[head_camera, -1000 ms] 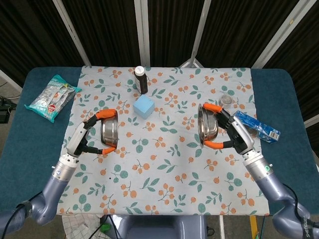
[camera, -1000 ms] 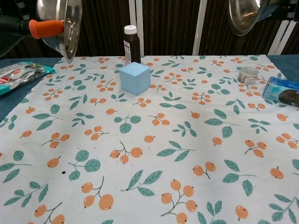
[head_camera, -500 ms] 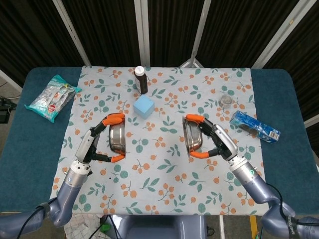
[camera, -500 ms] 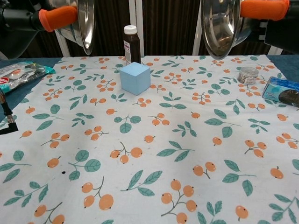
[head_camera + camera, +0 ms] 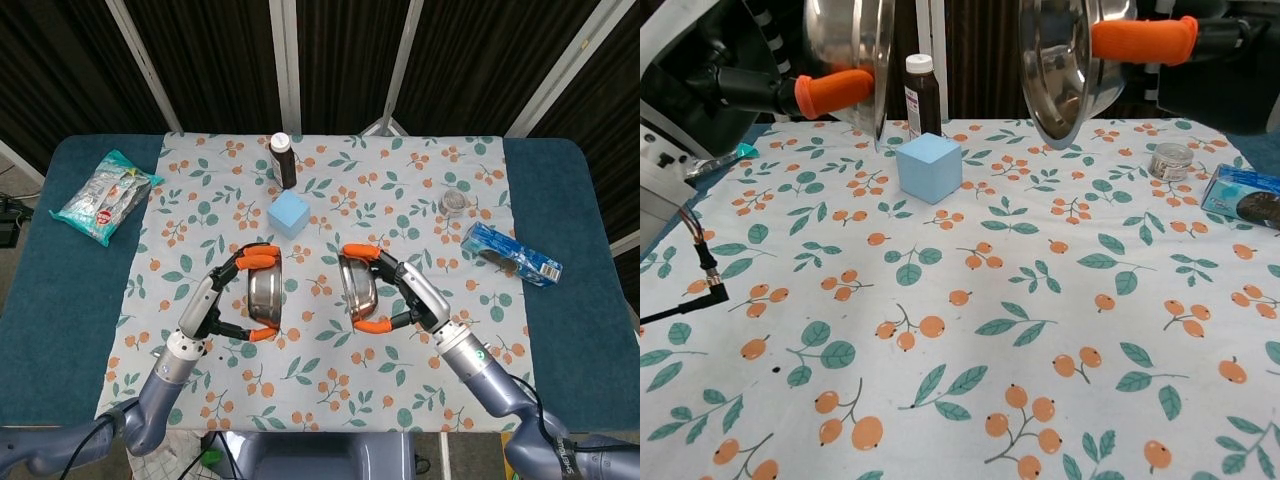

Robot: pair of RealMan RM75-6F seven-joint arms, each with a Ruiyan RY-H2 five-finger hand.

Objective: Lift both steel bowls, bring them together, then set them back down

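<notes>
Both steel bowls hang on edge above the cloth's middle, the left hand (image 5: 222,300) clamping the left bowl (image 5: 265,293) at 9 o'clock, the right hand (image 5: 402,295) clamping the right bowl (image 5: 356,291) at 3. Closing the gap too hard could knock the rims and twist one bowl out of its rim-only hold, dropping it near the blue cube (image 5: 289,214) at 12.

From chest height the top edge cuts off both bowls — the left bowl (image 5: 850,55) and the right bowl (image 5: 1065,60) lose their upper rims. The right hand (image 5: 1160,45) shows an orange fingertip, black finger and dark gripper body. The blue box (image 5: 1247,195) runs off the right edge, and the small tin (image 5: 1170,160) may be lidded — too small to tell.
</notes>
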